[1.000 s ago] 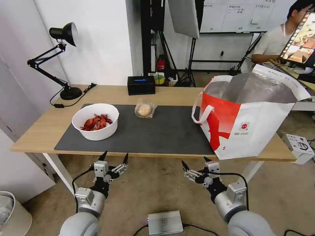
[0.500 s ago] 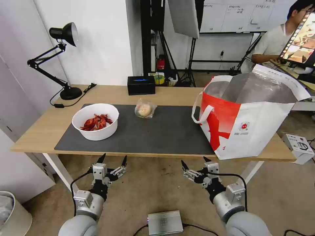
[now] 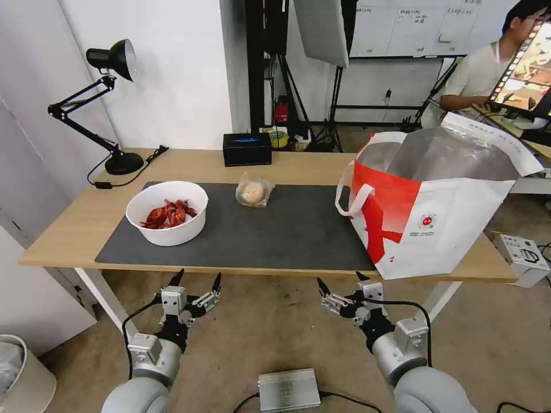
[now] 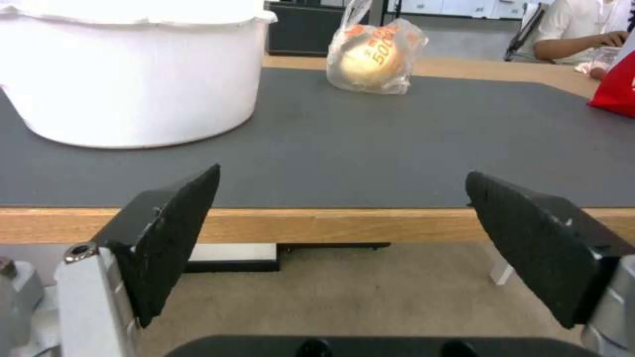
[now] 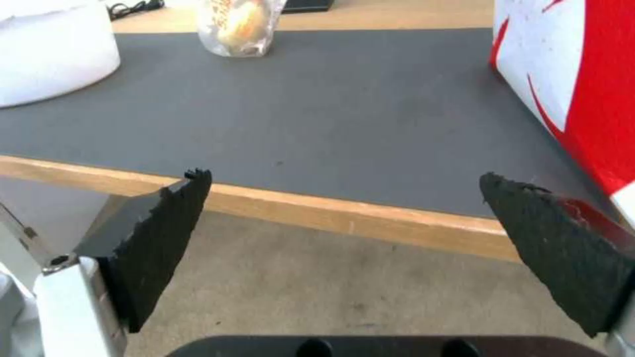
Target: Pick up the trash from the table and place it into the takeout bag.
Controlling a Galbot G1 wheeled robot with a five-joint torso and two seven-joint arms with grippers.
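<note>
Both arms sit at about the same height as a second ago, both end effectors barely shifted; nothing on the counter has moved. Left end effector hovers just short of the counter's front edge, in front of the bowl, fingers (image 4: 173,233) spread wide, holding nothing. Right end effector hovers just short of the front edge too, toward the bag side, fingers (image 5: 158,238) spread wide, empty.

White bowl (image 3: 167,212) with red crayfish shells (image 3: 169,213) sits on the dark grey mat (image 3: 287,229), near the mat's left end. Bagged bun (image 3: 254,191) sits at the mat's back edge, about mid-counter, well apart from the bowl. Left wrist view shows bowl wall (image 4: 132,74) and bun (image 4: 374,54) past the front edge. Takeout bag (image 3: 436,212) stands upright at the counter's (image 3: 74,229) right end, mouth open, foil lining showing, its base overlapping the mat's right edge, strap handle (image 3: 350,195) hanging on its left side. Right wrist view shows the bag's red-and-white wall (image 5: 582,89) just beside the right finger.

Black box (image 3: 247,149) at the back edge, desk lamp (image 3: 109,103) at the back left corner.
</note>
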